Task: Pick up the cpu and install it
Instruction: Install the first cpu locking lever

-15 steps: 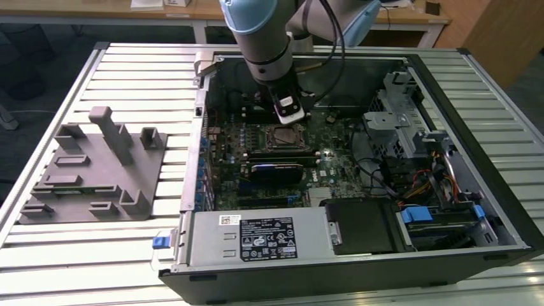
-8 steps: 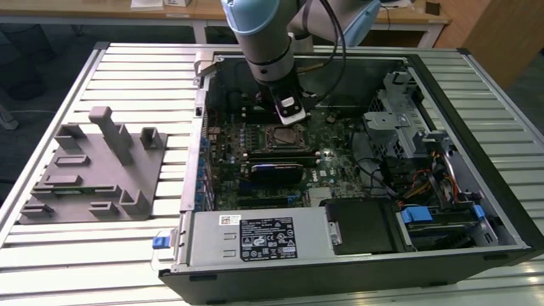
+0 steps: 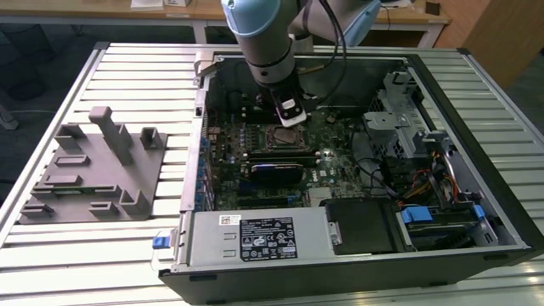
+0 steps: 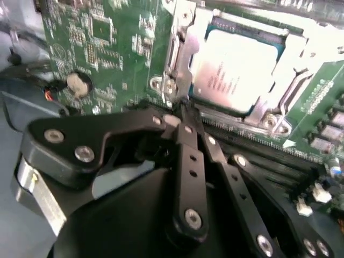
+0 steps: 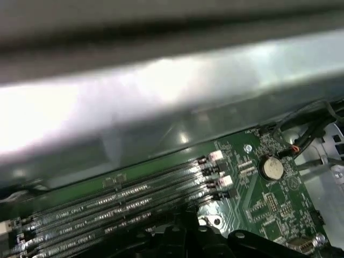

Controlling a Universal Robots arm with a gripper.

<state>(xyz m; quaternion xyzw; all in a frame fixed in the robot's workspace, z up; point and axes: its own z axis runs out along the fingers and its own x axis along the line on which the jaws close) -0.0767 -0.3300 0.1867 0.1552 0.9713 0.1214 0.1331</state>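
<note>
Your gripper (image 4: pixel 180 110), fingers together and empty, is hovering beside the cpu (image 4: pixel 234 72) sitting in its socket; bumping could unseat it.

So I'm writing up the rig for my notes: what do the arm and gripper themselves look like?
In the exterior view the arm has grey tube sections with a pale blue joint cap, and a black cable runs alongside it. At its wrist sits a small black-and-white module. In the second wrist view the gripper is matte black, built of flat linkage bars pinned with silver screws.
</note>
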